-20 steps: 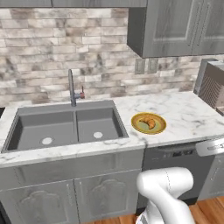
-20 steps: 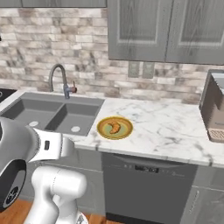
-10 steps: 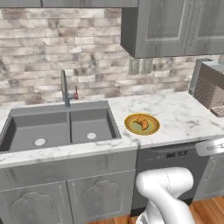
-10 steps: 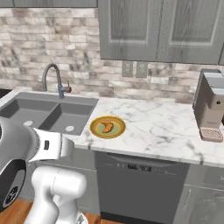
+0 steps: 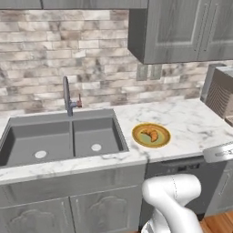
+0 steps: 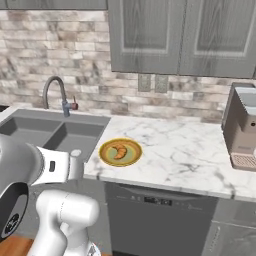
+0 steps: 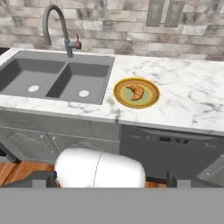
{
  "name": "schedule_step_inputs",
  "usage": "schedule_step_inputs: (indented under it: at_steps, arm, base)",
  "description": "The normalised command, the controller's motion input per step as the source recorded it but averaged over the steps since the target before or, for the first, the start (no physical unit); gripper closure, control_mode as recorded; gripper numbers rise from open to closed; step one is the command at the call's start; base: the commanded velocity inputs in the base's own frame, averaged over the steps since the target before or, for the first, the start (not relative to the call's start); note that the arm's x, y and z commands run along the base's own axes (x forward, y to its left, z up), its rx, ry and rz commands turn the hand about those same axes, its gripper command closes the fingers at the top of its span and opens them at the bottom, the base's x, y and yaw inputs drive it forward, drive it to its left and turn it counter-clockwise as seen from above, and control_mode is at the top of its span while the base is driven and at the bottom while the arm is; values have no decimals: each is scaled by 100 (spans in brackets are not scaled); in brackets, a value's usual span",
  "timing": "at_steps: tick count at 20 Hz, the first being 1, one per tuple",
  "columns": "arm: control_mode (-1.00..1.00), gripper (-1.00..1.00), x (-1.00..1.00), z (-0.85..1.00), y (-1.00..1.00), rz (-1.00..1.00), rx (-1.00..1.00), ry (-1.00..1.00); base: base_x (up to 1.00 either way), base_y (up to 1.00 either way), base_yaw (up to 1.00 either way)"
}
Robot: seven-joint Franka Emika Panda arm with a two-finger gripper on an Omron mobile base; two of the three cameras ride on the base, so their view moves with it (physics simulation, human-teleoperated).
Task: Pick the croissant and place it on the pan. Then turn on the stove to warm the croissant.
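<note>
Croissant: one croissant [image 5: 151,134], lying on the plate, just right of the sink on the marble table.
Plate: one round yellow plate [image 6: 106,156], its rim close to the sink's right basin.
Sink: one sink [image 5: 27,136], two basins, a drain in each; one curved faucet [image 7: 55,22] stands behind it.
Table: white marble table [image 6: 190,160], running right of the sink.
Claw: claw [image 7: 111,180] down low in front of the cabinets, well short of the sink; its two tips stand far apart, nothing between them.
Right base view adds: one coffee machine [image 6: 242,127] far right of the sink.
Hand view adds: two wall outlets [image 7: 165,12] on the brick, up right of the sink.
</note>
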Motion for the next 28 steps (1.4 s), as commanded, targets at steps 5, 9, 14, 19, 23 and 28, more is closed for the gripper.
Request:
schedule_step_inputs:
  at_steps: [5, 9, 14, 19, 23, 28]
  arm:
    - [100, -100, 0, 0, 0, 0, 0, 0]
    - [100, -100, 0, 0, 0, 0, 0, 0]
    - [100, -100, 0, 0, 0, 0, 0, 0]
    - [100, -100, 0, 0, 0, 0, 0, 0]
    - [100, -100, 0, 0, 0, 0, 0, 0]
    - [-100, -100, 0, 0, 0, 0, 0, 1]
  base:
    - [65, -15, 0]
    - [57, -25, 0]
    - [51, -19, 0]
    - [34, -3, 0]
    - [12, 0, 0]
    - [0, 0, 0]
